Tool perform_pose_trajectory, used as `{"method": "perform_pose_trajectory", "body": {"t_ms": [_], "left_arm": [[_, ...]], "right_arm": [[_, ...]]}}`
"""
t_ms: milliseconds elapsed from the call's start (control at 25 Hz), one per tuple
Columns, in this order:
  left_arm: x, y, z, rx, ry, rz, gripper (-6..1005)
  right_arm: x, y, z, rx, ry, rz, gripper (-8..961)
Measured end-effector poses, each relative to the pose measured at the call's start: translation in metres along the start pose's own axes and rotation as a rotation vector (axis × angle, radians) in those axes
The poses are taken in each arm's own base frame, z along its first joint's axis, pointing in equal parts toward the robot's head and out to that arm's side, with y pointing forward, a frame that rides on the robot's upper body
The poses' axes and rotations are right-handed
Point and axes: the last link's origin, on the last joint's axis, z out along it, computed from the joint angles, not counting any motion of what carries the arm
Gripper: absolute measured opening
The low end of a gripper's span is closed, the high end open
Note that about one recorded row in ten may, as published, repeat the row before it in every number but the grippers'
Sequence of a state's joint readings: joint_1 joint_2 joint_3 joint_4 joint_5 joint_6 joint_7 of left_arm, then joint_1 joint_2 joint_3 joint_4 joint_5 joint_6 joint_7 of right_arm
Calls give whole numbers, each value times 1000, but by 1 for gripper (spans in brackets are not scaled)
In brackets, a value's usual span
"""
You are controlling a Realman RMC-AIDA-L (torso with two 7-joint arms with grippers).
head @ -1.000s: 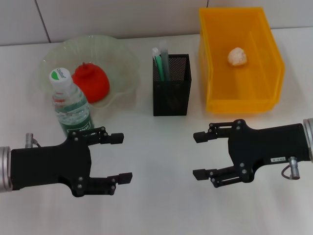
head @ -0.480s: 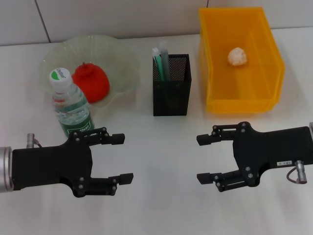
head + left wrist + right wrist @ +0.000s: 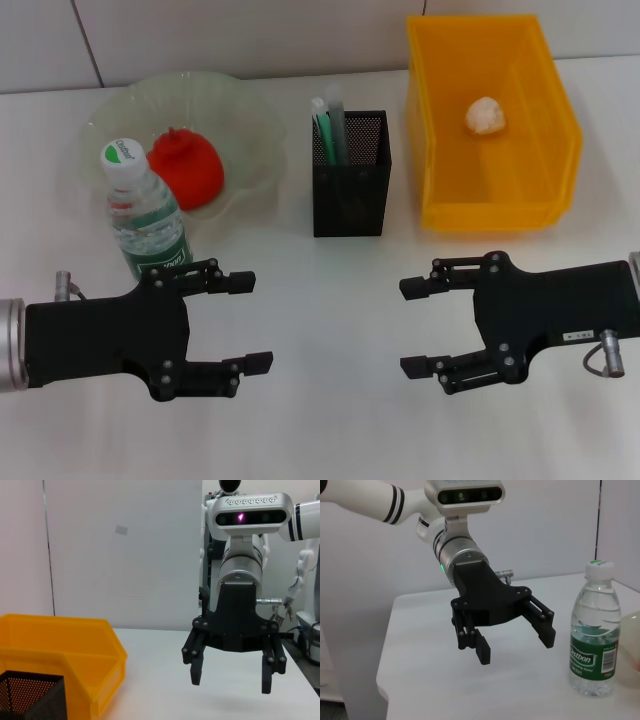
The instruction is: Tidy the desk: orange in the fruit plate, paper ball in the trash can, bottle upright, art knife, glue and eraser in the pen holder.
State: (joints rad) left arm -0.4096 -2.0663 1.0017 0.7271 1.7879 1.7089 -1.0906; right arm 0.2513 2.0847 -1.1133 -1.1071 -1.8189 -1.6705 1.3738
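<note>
The orange [image 3: 185,168] lies in the pale green fruit plate [image 3: 250,110]. In front of the plate the bottle [image 3: 145,215] [image 3: 594,635] stands upright. Two slim items, one green and one grey [image 3: 328,125], stick out of the black mesh pen holder [image 3: 350,185]; I cannot tell art knife from glue, and the eraser is hidden. The paper ball [image 3: 485,115] rests inside the yellow trash can [image 3: 490,205]. My left gripper [image 3: 253,322] [image 3: 516,647] hovers open and empty just in front of the bottle. My right gripper [image 3: 408,328] [image 3: 230,682] hangs open and empty in front of the trash can.
Both grippers face each other over bare white tabletop [image 3: 330,330]. A pale wall runs along the table's far edge behind the plate, pen holder [image 3: 30,695] and trash can [image 3: 60,650].
My right gripper has drifted slightly back toward the right and the near edge. The left gripper and all objects are where they were.
</note>
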Motion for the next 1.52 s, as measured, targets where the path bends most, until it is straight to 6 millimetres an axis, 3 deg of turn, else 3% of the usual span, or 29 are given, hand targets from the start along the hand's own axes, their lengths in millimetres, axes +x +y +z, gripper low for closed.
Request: {"method": "perform_pose_trajectory", "body": {"t_ms": [1520], "left_arm": [[6,1,2,-32,15,2,810]], "right_arm": [[4,2,2,-6,-2,-3,783]]}}
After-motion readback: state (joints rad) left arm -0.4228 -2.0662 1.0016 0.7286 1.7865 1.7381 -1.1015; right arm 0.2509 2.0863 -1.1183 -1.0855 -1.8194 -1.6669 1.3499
